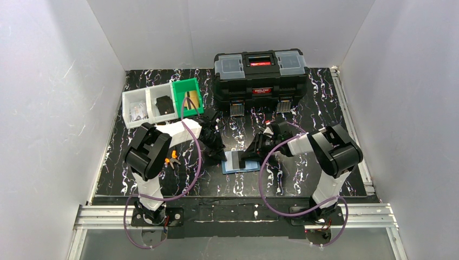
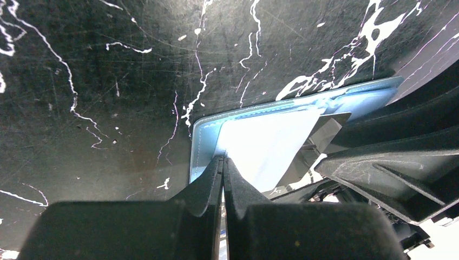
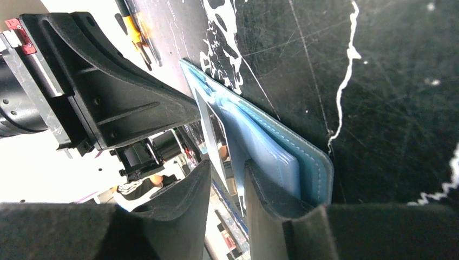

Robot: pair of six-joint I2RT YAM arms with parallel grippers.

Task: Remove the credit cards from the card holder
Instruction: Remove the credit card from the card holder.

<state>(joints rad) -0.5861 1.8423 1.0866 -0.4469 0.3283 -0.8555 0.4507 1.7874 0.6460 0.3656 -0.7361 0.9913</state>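
The left jaws are pressed together, tips on the near edge of the open card holder (image 2: 260, 141). The right jaws stand slightly spread around a thin glossy card (image 3: 214, 130) at its pocket. Both arms crowd the holder, mid-bench (image 1: 303, 179). An orange-handled tool (image 1: 172, 158) lies to the left, with the green bin (image 1: 188, 97) and black toolbox (image 1: 261, 76) behind.

The card holder (image 1: 234, 164) lies open and flat on the black marbled table, near the front middle. Its outside is teal-blue with pale stitching along the rim, and its inner panels are light blue under a clear sleeve. One thin, dark, glossy card (image 3: 214, 135) stands tilted up from the holder's right half, partly out. No other card can be made out.
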